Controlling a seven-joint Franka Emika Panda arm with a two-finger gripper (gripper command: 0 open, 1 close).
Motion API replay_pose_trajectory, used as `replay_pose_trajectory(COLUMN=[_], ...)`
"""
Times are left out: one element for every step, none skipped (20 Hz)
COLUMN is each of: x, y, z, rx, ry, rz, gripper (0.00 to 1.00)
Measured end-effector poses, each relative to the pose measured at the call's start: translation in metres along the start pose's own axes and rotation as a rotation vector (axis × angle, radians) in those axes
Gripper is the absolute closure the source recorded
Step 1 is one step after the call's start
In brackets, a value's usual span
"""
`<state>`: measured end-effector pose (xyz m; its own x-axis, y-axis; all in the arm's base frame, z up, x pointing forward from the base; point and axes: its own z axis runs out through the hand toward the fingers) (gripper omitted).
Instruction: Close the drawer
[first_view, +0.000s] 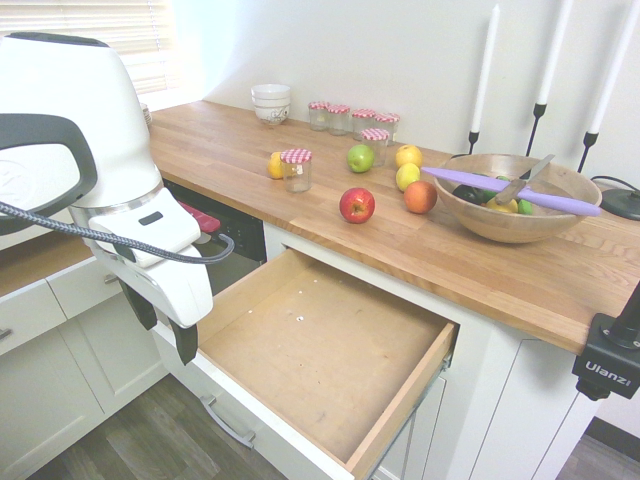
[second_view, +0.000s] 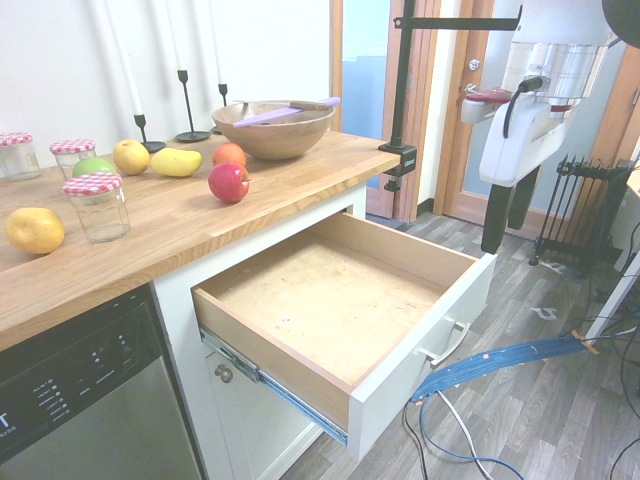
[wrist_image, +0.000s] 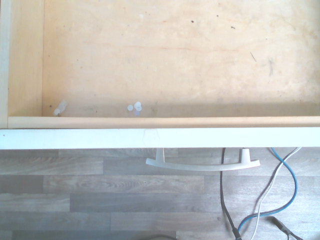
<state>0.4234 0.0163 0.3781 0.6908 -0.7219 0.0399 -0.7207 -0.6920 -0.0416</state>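
Hovering above and just outside the white front of the drawer (second_view: 340, 300), which stands pulled fully out below the desk (second_view: 160, 225), your pincer (second_view: 508, 213) points down with its 2 fingers spread and empty. Lower it outside the handle (wrist_image: 202, 162), then push the front squarely inward.

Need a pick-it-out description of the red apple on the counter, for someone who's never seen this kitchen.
Start at the long wood counter and find the big wooden bowl with the purple utensil across it. Several fruits lie in a cluster beside the bowl; the red apple is the one nearest the counter's front edge, above the open drawer. It is the only all-red fruit there.
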Motion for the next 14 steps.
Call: replay_pose_trajectory(x=[0.0,-0.001,-0.001,-0.002,-0.002,-0.002,-0.003,-0.004,-0.004,-0.005,-0.006,-0.007,-0.009,-0.01], y=[0.0,0.001,0.002,0.002,0.003,0.004,0.004,0.005,0.006,0.008,0.009,0.01,0.012,0.014], z=[0.0,0.002,0.004,0.007,0.011,0.016,0.021,0.027,0.033,0.039,0.045,0.051,0.057,0.065], rx=[0.0,-0.003,-0.006,-0.01,-0.012,-0.015,-0.017,-0.021,-0.024,-0.026,-0.029,-0.031,-0.03,-0.03], ry=[0.0,-0.002,-0.004,-0.006,-0.009,-0.012,-0.015,-0.019,-0.024,-0.029,-0.033,-0.035,-0.037,-0.04], rz=[0.0,0.0,-0.001,-0.002,-0.001,-0.001,0.0,0.0,0.002,0.004,0.005,0.005,0.007,0.009], gripper=[0.0,0.0,0.0,0.0,0.0,0.0,0.0,0.0,0.0,0.0,0.0,0.0,0.0,0.0])
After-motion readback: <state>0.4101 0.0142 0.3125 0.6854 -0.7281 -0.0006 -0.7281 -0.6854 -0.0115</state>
